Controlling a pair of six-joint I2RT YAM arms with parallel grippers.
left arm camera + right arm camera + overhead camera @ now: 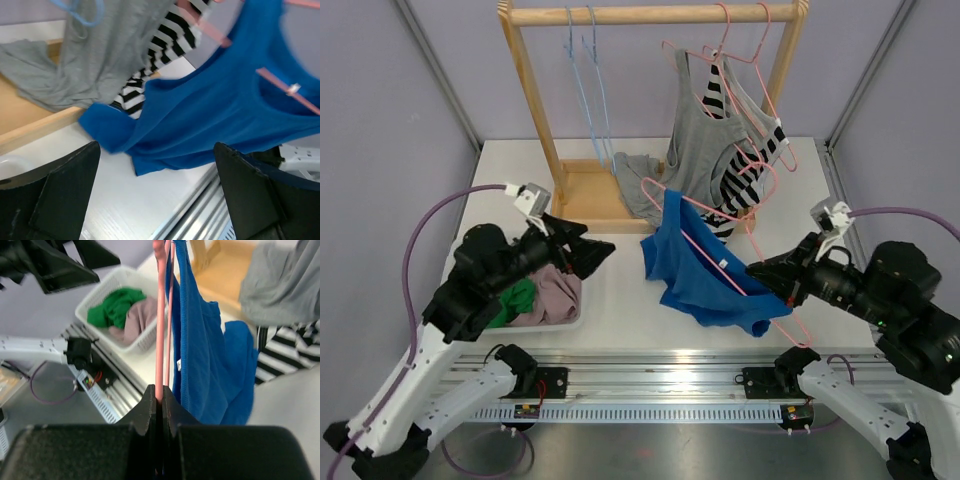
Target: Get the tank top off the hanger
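A blue tank top (705, 268) hangs on a pink hanger (672, 192) held above the table, right of centre. My right gripper (772, 275) is shut on the hanger's pink wire (159, 330), with the blue fabric (200, 355) draped just left of the wire. My left gripper (592, 252) is open and empty, left of the tank top and apart from it. In the left wrist view the blue top (210, 110) fills the upper right, beyond both fingers (60, 190).
A wooden rack (650, 15) at the back carries a grey top (700, 150), a striped top (745, 185), pink hangers and blue hangers (585, 70). A white basket (555, 295) with green and mauve clothes sits front left. A rail (660, 385) runs along the near edge.
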